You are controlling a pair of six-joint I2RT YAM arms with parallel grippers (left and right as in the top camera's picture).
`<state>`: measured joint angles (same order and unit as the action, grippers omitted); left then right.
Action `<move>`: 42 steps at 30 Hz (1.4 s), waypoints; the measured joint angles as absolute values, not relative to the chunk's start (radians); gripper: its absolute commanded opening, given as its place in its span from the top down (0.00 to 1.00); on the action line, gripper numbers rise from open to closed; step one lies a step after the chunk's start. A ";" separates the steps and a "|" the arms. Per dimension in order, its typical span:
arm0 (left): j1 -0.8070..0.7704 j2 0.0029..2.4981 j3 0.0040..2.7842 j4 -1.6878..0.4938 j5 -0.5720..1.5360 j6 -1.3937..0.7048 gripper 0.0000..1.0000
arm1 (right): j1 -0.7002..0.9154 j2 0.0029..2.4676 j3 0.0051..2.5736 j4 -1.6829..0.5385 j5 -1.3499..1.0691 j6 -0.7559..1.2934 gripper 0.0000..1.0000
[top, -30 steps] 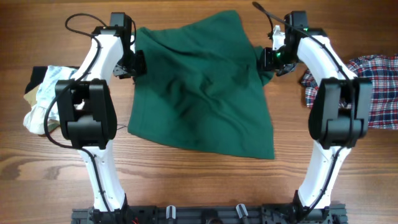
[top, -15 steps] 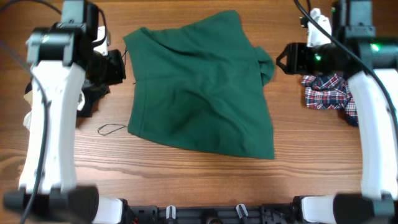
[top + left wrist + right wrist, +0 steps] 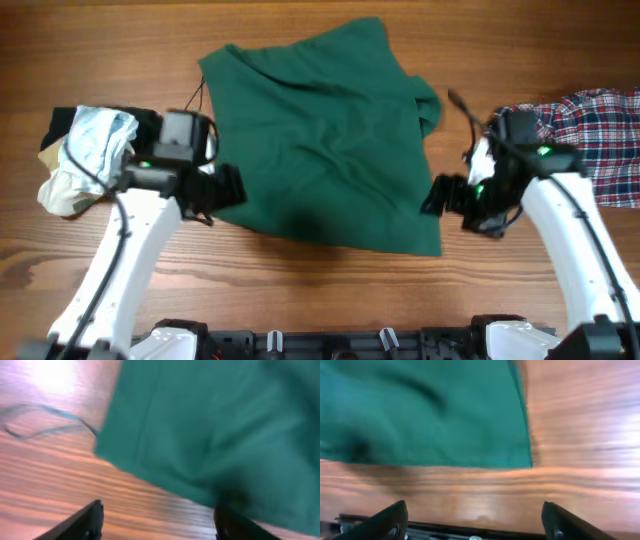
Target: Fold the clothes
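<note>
The clothes, a large dark green garment (image 3: 320, 140), lie spread and rumpled in the middle of the wooden table. My left gripper (image 3: 225, 190) is at the garment's near-left edge, open, with nothing in it. The left wrist view shows the green cloth (image 3: 215, 425) just ahead of the gripper (image 3: 157, 522), bare wood between the fingers (image 3: 85, 520). My right gripper (image 3: 445, 195) is open beside the near-right edge. In the right wrist view the cloth's corner (image 3: 522, 460) lies ahead of the empty gripper (image 3: 475, 522).
A red, blue and white plaid shirt (image 3: 590, 135) lies at the right edge. A pale garment with black cloth (image 3: 85, 160) sits at the left. A loose thread (image 3: 45, 420) lies on the wood by the green cloth. A black rail (image 3: 330, 345) runs along the near edge.
Both arms have moved from the garment's far corners to its near edge, and both grippers have opened wider. The green garment lies much as before.
</note>
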<state>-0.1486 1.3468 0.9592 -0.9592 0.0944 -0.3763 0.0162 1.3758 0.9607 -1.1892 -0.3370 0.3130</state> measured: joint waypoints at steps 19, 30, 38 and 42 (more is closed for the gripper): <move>-0.142 1.678 0.864 -0.788 0.153 -0.527 0.89 | 0.016 1.552 0.707 -0.810 -0.512 0.427 0.23; -0.143 1.684 0.864 -0.806 0.162 -0.534 0.95 | 0.016 1.552 0.707 -0.710 -0.489 0.458 0.95; -0.143 1.683 0.863 -0.850 0.163 -0.533 0.96 | 0.016 1.449 0.706 -0.770 -0.476 0.380 0.95; -0.143 1.605 0.859 -0.905 0.182 -0.533 0.96 | 0.016 1.182 0.706 -0.850 -0.470 0.361 0.96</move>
<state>-0.1429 1.6047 0.8589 -0.9051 0.1822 -0.5331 0.0162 1.1816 0.7063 -0.8497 -0.4698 0.3611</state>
